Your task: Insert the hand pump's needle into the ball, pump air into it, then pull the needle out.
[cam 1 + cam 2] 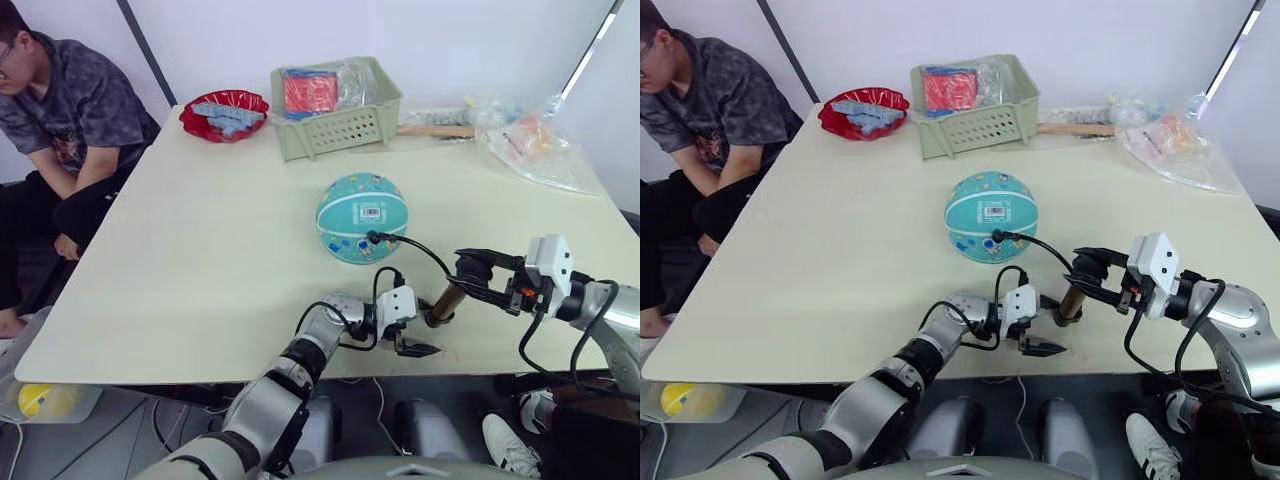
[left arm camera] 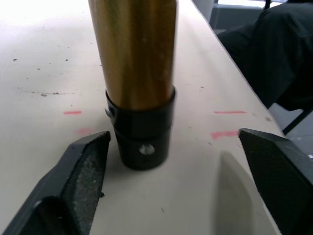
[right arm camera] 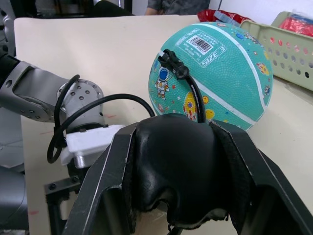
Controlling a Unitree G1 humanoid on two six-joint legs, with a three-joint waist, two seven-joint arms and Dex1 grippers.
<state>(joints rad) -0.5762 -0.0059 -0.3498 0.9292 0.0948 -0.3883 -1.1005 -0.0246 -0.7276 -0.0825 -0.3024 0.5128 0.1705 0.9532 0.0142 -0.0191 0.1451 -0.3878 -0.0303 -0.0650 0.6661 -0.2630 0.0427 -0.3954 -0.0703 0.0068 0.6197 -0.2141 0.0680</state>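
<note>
A right gripper (image 1: 478, 277) clamps the pump (image 1: 446, 300) handle while the left gripper (image 1: 412, 340) gapes around its slippery, rigid brass base, ball (image 1: 361, 217) at eleven o'clock.

The ball (image 1: 361, 217) is showing teal with white seams, cartoon prints and a white barcode label. The pump (image 1: 447, 300) is gleaming brass with black caps and black hose (image 1: 412, 246). The tabletop (image 1: 200, 260) is looking cream, faintly red-marked.
</note>
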